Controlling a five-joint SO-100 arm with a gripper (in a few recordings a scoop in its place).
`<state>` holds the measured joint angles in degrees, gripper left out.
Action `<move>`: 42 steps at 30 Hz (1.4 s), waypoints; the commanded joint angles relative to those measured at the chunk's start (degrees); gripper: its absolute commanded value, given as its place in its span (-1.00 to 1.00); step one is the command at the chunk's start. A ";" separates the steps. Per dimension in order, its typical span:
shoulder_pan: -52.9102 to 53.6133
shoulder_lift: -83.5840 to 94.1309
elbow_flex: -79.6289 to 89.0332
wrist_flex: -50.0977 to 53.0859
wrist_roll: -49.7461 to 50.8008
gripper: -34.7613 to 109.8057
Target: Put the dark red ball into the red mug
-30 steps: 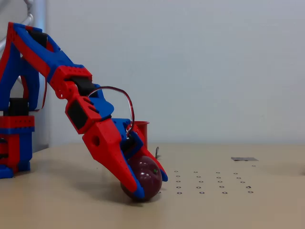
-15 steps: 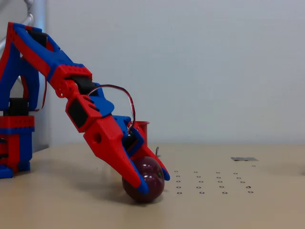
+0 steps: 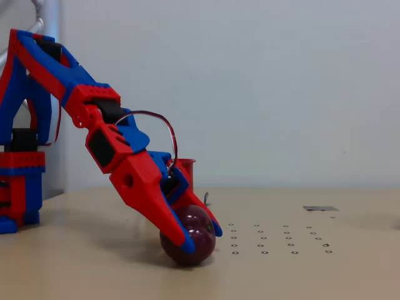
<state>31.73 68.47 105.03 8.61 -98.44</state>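
In the fixed view the jaws are clenched on the dark red ball (image 3: 190, 240), one finger across its front and the other over its far side, with the gripper (image 3: 201, 239) low at the table (image 3: 312, 275). The ball rests on the tabletop. Behind it stands the red mug (image 3: 185, 167) — its inside is hidden. The arm slopes down from the upper left — wrist angled steeply toward the ball.
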 commanded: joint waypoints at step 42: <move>-32.26 41.40 -12.13 45.70 34.89 -0.31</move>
<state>1.58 103.10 98.96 52.65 -64.78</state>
